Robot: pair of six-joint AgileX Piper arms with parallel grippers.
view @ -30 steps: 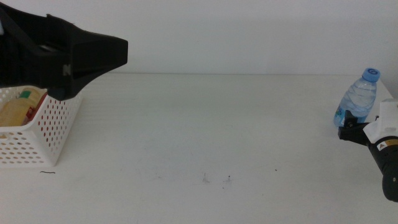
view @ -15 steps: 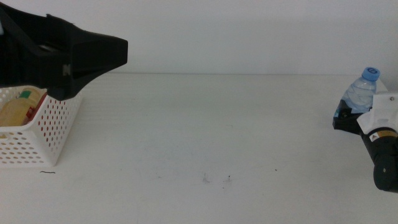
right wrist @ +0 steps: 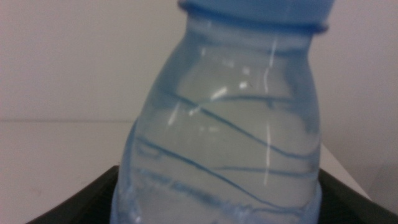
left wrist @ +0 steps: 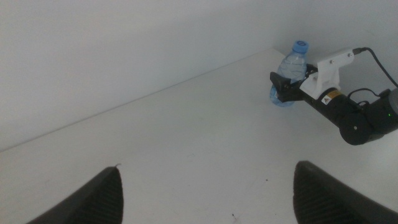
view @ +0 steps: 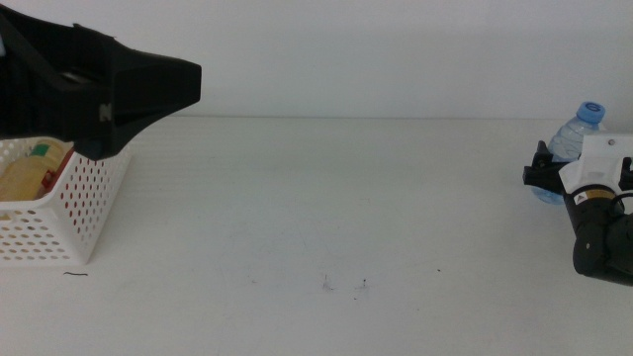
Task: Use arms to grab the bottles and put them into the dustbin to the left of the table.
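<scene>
1. The water bottle (view: 572, 146) stands upright near the 3 o'clock edge of the table (view: 326, 198), its long axis vertical and blue cap on top.
2. The right gripper (view: 539, 174) sits at that bottle; the right wrist view shows a dark jaw low on each side of the bottle's belly, so the jaws are apart and straddle it. Whether they already press on it cannot be told.
3. This arm is by far the nearer one. The left gripper (left wrist: 205, 196) hangs with jaws spread wide over the dustbin (view: 69, 203) at 9 o'clock, well apart from the bottle.
4. The bottle is clear, ribbed plastic with thin blue lines.
5. The dustbin already holds a yellow tea bottle (view: 28, 173).
6. The likely next move is closing the jaws, then carrying the bottle toward 9 o'clock.
</scene>
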